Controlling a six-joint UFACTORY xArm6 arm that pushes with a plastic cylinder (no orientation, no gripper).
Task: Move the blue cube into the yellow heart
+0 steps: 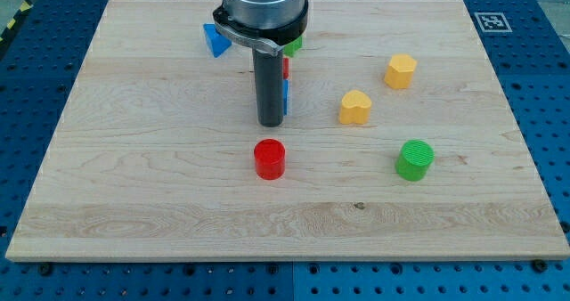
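My tip point(271, 123) rests on the wooden board point(134, 185) a little left of centre. The blue cube point(286, 97) is almost wholly hidden behind the rod; only a thin blue strip shows at the rod's right edge, just above the tip. The yellow heart point(355, 108) lies to the view's right of the tip, about a rod's width and a half away from the blue strip. The tip touches neither the heart nor the red cylinder point(269, 158), which stands just below it.
A red block point(286, 68) peeks out behind the rod above the blue cube. A green block point(294, 44) and a blue triangle point(214, 40) sit near the top. A yellow hexagon point(401, 71) and a green cylinder point(415, 159) are on the right.
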